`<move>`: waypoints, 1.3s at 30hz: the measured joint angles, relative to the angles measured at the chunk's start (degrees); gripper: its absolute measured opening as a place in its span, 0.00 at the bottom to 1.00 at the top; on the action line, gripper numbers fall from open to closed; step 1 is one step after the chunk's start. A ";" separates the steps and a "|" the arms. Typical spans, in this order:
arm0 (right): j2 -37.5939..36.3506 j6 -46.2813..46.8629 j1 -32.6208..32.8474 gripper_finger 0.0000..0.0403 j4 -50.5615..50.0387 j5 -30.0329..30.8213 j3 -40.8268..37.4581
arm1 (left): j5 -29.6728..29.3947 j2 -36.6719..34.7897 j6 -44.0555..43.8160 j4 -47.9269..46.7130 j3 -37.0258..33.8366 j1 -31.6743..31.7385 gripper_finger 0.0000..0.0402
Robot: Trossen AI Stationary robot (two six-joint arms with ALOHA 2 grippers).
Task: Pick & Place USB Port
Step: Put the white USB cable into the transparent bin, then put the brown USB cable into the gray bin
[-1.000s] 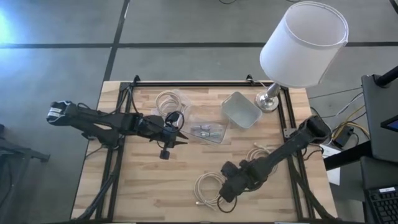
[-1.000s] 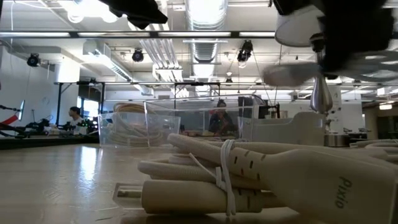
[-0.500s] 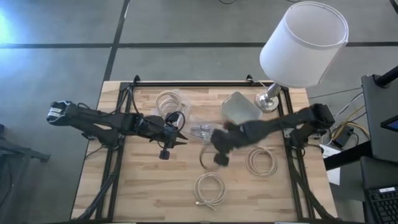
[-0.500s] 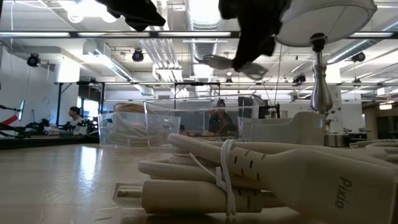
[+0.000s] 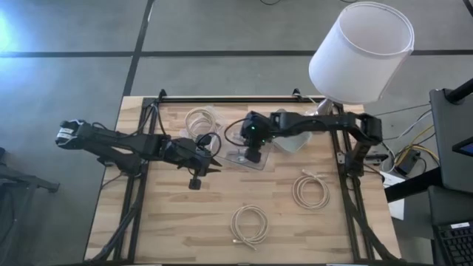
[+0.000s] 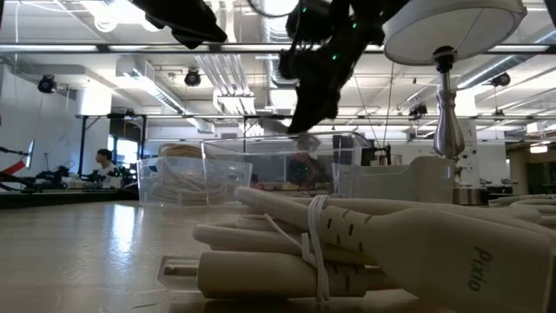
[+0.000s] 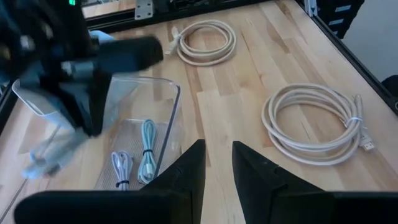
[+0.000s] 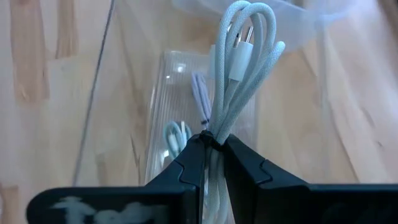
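My right gripper (image 5: 251,151) (image 8: 214,152) hangs over the clear tray (image 5: 259,164) at the table's middle, shut on a small pale coiled USB cable (image 8: 239,68). In the low view it (image 6: 306,117) is above the tray (image 6: 261,169). Small bundled cables (image 7: 146,149) lie flat in the tray (image 7: 168,134). My left gripper (image 5: 214,165) (image 7: 217,155) waits just left of the tray, slightly open and touching nothing. My right gripper pinches the coiled cable between its two fingers at the gathered middle of the bundle (image 8: 214,132). Several strands pass through the fingers. The loops and a plug (image 8: 239,59) stick out past the fingertips, lifted clear above the tray.
Larger cream cable coils lie near the near edge (image 5: 250,223) and on the right (image 5: 310,191); another sits in a clear box (image 5: 199,118) at the far left. A pale bin (image 5: 292,133) and a lamp (image 5: 360,52) stand at the far right.
My right gripper has swept from the cream coil at the near edge up and toward the far edge, ending over the clear tray, staying shut on the small cable.
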 joint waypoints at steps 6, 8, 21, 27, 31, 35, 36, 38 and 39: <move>4.93 -1.62 -1.15 0.10 1.37 -0.70 0.13 | 0.00 0.00 0.00 -0.21 -0.02 0.00 0.20; 5.72 -1.05 -1.26 0.10 1.61 0.31 0.23 | 0.00 0.00 0.00 -0.24 -0.02 0.00 0.20; 12.86 -3.83 -1.52 0.10 1.30 2.65 2.05 | 0.00 0.00 -1.59 -0.24 -0.08 0.00 0.20; 14.42 -5.28 -1.48 0.17 0.14 3.62 4.34 | 0.00 0.00 -1.70 -0.28 -0.08 0.00 0.20; 13.82 -6.54 -1.44 0.24 -1.69 3.87 5.40 | 0.00 0.00 -1.70 -0.28 -0.08 0.00 0.20; 13.38 -6.55 -1.39 0.30 -3.78 6.30 5.97 | 0.00 0.00 -1.71 -0.48 -0.08 0.00 0.20; 13.34 -6.53 -1.41 0.31 -4.45 6.42 5.97 | 0.00 0.00 -1.74 -0.69 -0.08 0.00 0.20; 13.25 -6.06 -1.37 0.33 -5.57 6.44 5.97 | 0.00 0.00 -1.84 -1.04 -0.08 0.00 0.20; 13.10 -5.58 -1.25 0.34 -6.32 6.49 5.97 | 0.00 0.00 -2.01 -1.24 -0.08 0.00 0.20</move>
